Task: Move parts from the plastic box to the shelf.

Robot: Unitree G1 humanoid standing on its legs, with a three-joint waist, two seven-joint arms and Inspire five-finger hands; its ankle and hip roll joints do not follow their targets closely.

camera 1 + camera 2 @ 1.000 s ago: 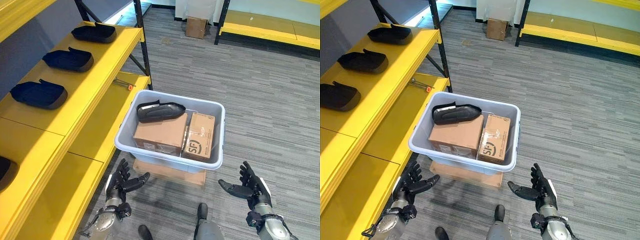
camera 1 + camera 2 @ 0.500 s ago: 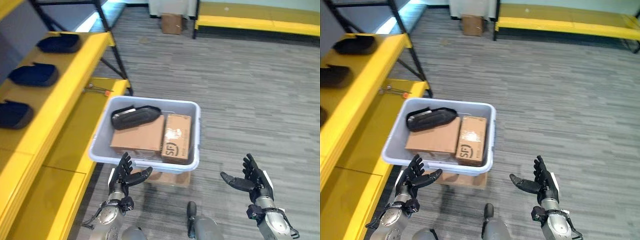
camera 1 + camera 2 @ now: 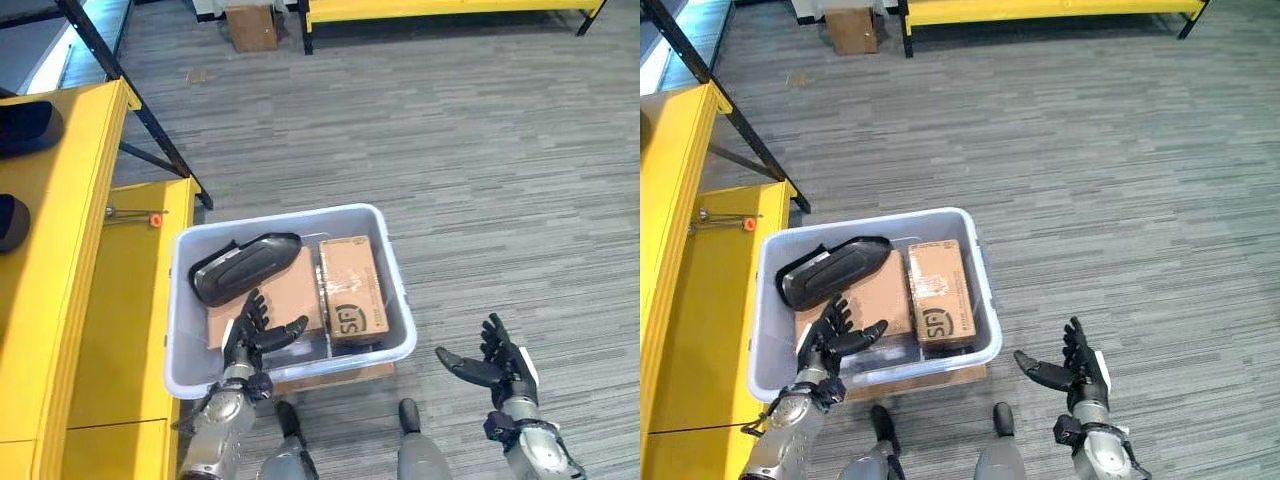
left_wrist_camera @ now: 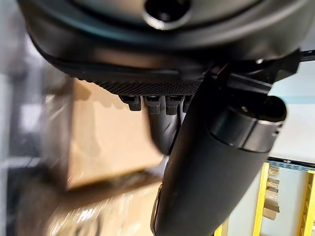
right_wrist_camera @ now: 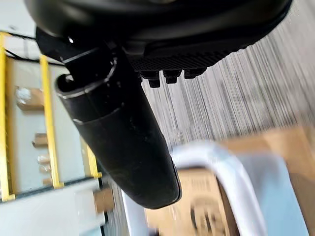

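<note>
Plastic box (image 3: 398, 310) is sitting on the grey carpet (image 3: 480, 160) just beside the yellow shelf (image 3: 60, 300), resting on a flat piece of cardboard (image 3: 335, 378) that is showing under its near edge.

One black part (image 3: 240, 268) is lying inside the box, toward the far-left corner, propped across the top of the larger cardboard box (image 3: 285, 300). A narrower cardboard box (image 3: 352, 300) is lying just right of that one, with a narrow gap between them along the long side.

Left hand (image 3: 252, 338) is hovering over the near-left area of the box, fingers spread and straight, thumb out, holding nothing. It is sitting above the larger cardboard box, near side. The black part is lying just beyond its fingertips, further into the box and slightly left; can't tell whether the fingertips are touching it. In the left wrist view the hand (image 4: 162, 54) is looking down at brown cardboard past the fingers.

Right hand (image 3: 490, 362) is hanging over bare carpet, right of the box and apart from it, fingers extended, thumb pointing toward the box, empty. The black part is lying well away from it, on the opposite side of the box.

Two more dark parts (image 3: 25, 125) are sitting on the shelf's upper level. An orange-tipped tool (image 3: 135, 215) is lying on the lower level near the box's far-left corner.
</note>
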